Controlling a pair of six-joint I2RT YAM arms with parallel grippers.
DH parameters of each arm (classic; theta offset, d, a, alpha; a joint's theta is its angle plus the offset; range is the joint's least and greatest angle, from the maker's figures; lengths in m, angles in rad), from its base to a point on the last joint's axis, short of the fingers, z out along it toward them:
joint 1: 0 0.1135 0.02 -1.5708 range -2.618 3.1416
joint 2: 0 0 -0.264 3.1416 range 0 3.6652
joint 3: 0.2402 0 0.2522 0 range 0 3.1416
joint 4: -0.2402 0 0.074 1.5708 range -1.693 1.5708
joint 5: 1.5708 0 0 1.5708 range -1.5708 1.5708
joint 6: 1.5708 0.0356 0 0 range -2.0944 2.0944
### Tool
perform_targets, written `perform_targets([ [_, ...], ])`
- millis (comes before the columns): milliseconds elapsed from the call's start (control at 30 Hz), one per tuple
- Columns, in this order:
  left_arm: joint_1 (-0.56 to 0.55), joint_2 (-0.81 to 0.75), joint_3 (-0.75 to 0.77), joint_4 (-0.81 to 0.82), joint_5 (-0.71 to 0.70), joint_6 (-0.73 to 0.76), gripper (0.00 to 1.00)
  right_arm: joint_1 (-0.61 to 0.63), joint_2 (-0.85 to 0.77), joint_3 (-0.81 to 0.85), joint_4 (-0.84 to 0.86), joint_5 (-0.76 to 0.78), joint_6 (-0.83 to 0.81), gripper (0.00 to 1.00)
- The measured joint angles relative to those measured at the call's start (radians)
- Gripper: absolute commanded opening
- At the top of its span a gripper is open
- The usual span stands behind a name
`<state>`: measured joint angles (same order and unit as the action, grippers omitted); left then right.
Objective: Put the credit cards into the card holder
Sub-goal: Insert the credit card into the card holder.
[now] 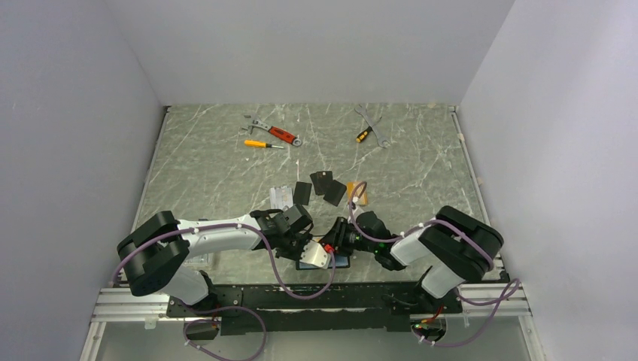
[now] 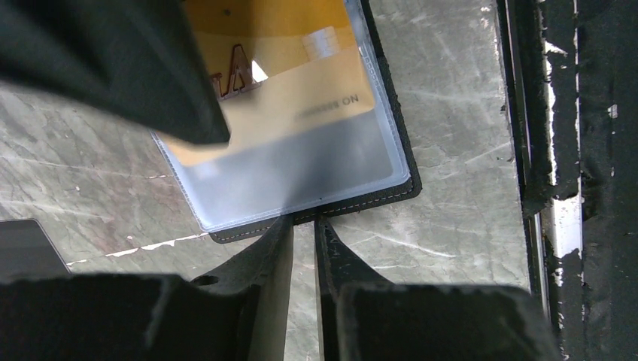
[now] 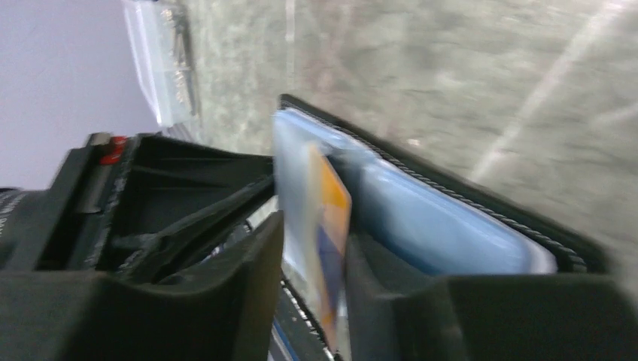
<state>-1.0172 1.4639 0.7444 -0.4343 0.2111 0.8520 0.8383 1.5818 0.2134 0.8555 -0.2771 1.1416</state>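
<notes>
Gold card [image 2: 301,75] half inside open card holder [image 2: 407,162] on surface [image 2: 451,226].
L hand [image 2: 302,226] closing on holder's edge; R hand [image 3: 314,241] prob. apart round the card, view blurry.

The worktop [image 1: 226,173] is a grey-green slab veined with pale streaks, much like marble. Along its far side lie tools: a red-handled adjustable wrench [image 1: 277,133] with a yellow-handled screwdriver [image 1: 261,143] just beside it. Well off to the right, a small screwdriver [image 1: 363,136] lies across a silver spanner [image 1: 375,128]. Around the middle a loose cluster of cards lies flat: a silver-grey card [image 1: 281,197] on the left, three black cards [image 1: 322,182] next to it, and a gold-orange card [image 1: 358,195] at the right end. Close to the near edge the card holder [image 2: 316,162] lies open on the surface, a gold card [image 2: 301,68] showing behind its clear window.
</notes>
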Motion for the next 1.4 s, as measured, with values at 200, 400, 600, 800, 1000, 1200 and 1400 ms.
perform_targets([
  [200,-0.001,0.0,0.0,0.001,-0.003,0.0,0.19,0.014,-0.194,0.048,-0.291,0.061,-0.06,0.57],
  [400,-0.001,0.0,0.0,0.001,-0.003,0.0,0.19,0.017,-0.323,0.105,-0.57,0.144,-0.117,0.57],
  [600,-0.001,0.0,0.0,0.002,-0.005,0.0,0.18,0.033,-0.331,0.122,-0.628,0.177,-0.134,0.49],
  [800,-0.001,0.0,0.0,0.002,-0.005,0.0,0.18,0.075,-0.248,0.167,-0.6,0.183,-0.137,0.47],
  [1000,-0.001,0.0,0.0,0.002,-0.006,0.0,0.18,0.129,-0.205,0.227,-0.633,0.227,-0.148,0.52],
  [1200,-0.001,0.0,0.0,0.002,-0.006,0.0,0.18,0.156,-0.205,0.251,-0.681,0.275,-0.151,0.51],
  [1400,-0.001,0.0,0.0,0.002,-0.007,0.0,0.17,0.165,-0.312,0.21,-0.771,0.296,-0.149,0.16],
])
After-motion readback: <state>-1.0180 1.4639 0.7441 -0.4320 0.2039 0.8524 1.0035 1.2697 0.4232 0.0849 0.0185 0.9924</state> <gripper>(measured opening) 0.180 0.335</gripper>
